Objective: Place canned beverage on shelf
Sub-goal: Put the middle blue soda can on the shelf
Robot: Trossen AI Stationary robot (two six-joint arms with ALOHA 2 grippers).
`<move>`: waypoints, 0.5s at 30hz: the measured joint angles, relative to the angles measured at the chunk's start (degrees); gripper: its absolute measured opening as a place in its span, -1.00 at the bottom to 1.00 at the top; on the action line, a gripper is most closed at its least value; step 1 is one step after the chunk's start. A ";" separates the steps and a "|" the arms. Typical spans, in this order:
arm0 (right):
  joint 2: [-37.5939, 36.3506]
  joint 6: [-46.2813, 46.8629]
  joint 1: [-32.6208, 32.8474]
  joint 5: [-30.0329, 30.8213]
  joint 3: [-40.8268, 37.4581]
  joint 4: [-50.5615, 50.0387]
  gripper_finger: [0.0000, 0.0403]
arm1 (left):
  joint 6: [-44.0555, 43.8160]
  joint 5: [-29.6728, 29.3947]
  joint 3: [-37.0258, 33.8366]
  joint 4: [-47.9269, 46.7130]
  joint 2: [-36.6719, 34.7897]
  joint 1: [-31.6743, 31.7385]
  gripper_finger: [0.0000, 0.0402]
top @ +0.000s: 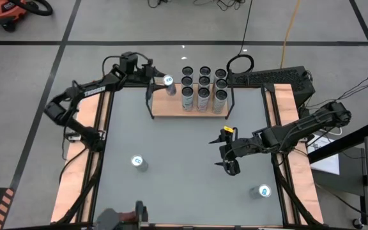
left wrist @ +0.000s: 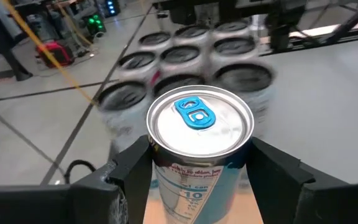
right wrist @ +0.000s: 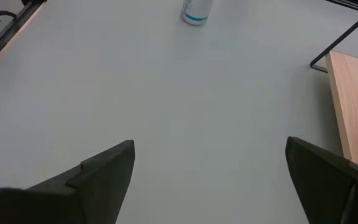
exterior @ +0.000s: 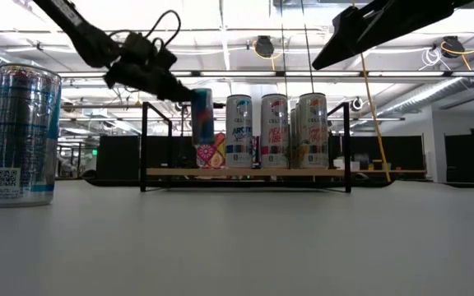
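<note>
Left gripper (top: 165,82): clamped on can (top: 169,81), upright, above shelf (top: 165,108), just left of 9 cans.
Right gripper (top: 227,155): open, idle mid-tabletop.

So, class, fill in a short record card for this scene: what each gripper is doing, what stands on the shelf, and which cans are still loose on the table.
left gripper: shut on the held can, above the shelf's left part
right gripper: open, empty, over the table middle
shelf contents: nine cans in a three-by-three block on the right part
loose cans: one front left, one front right
step: held can not yet set down
</note>
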 joint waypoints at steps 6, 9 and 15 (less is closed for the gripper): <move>0.00 -0.39 -0.28 0.03 0.00 0.16 0.74 | -0.43 1.49 0.06 4.11 3.84 2.32 0.09; 0.00 -0.51 -0.94 0.07 0.00 0.62 0.74 | -0.81 1.79 1.08 2.70 4.65 2.28 0.09; 0.00 -1.85 -2.49 0.10 0.00 1.76 0.74 | 0.49 1.81 5.75 -0.98 4.70 2.51 0.09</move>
